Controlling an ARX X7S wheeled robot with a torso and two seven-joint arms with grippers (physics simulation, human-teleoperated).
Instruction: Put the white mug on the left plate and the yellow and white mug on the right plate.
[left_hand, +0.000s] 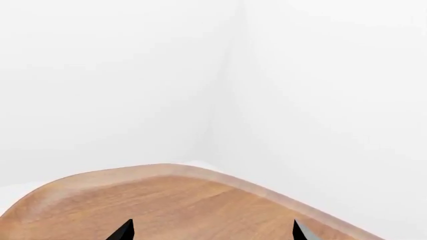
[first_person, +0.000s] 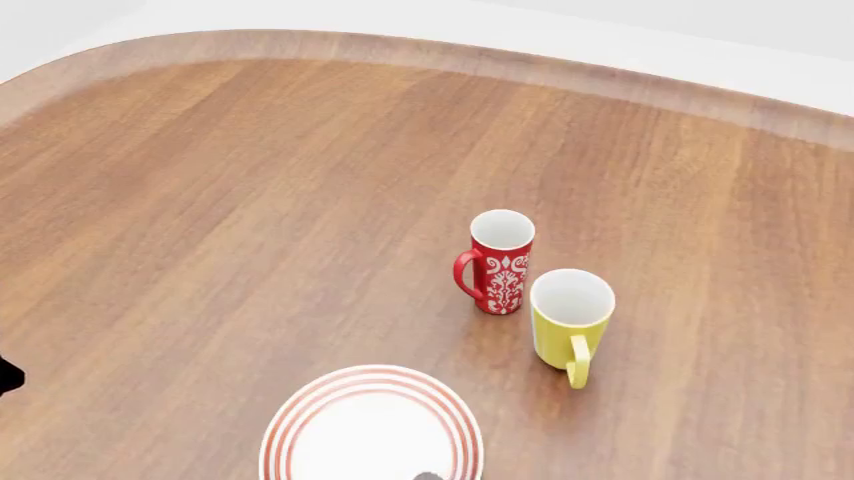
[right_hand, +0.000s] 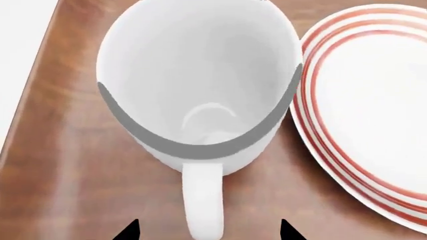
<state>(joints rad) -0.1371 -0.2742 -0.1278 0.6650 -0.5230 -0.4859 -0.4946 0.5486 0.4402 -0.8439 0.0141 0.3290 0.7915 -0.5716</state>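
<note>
The white mug (right_hand: 200, 75) stands upright on the wooden table, seen from above in the right wrist view. Its handle (right_hand: 203, 200) points in between the tips of my right gripper (right_hand: 208, 232), which is open and not clamped on it. A red-ringed plate (right_hand: 373, 110) lies close beside the mug; whether it is the left or the right plate cannot be told. The yellow and white mug (first_person: 571, 320) stands upright in the head view, handle toward me, with one red-ringed plate (first_person: 371, 425) near it. My left gripper (left_hand: 212, 232) is open over bare wood.
A red mug with a white floral pattern (first_person: 501, 262) stands right beside the yellow one, on its far left. The table's rounded far edge (first_person: 400, 45) curves across the back. The left wrist view shows the table's rim (left_hand: 200, 172) and white walls beyond.
</note>
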